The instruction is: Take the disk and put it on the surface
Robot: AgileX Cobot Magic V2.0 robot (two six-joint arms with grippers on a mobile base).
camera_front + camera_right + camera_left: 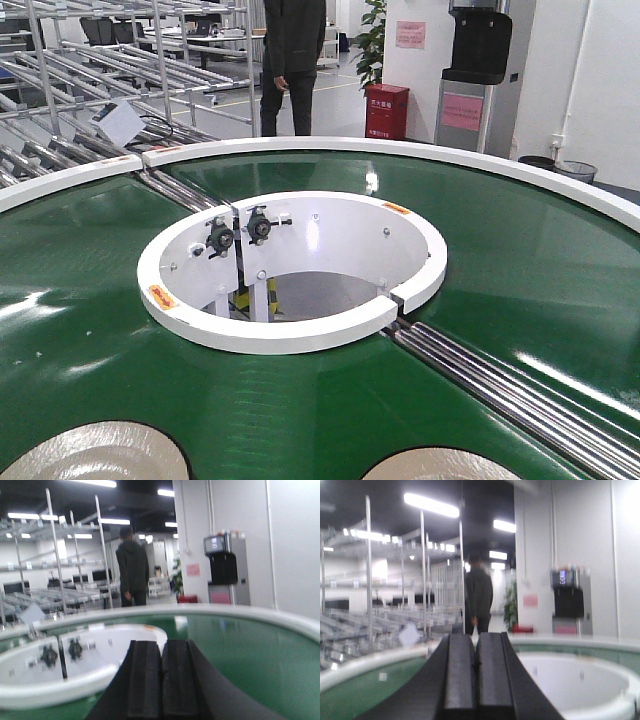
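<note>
Here, round silvery disk (90,455) (glossy green belt (80,330))

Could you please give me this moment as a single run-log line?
left gripper: shut, empty | right gripper: shut, empty | left disk: on green belt, ungrasped | right disk: on belt, ungrasped

The right gripper (161,649) had its two black fingers pressed together. Ahead lay the green belt (240,645) and its white inner ring (55,692). Beyond, a person (132,570) in dark clothes faced away beside metal racks (55,595).
</note>
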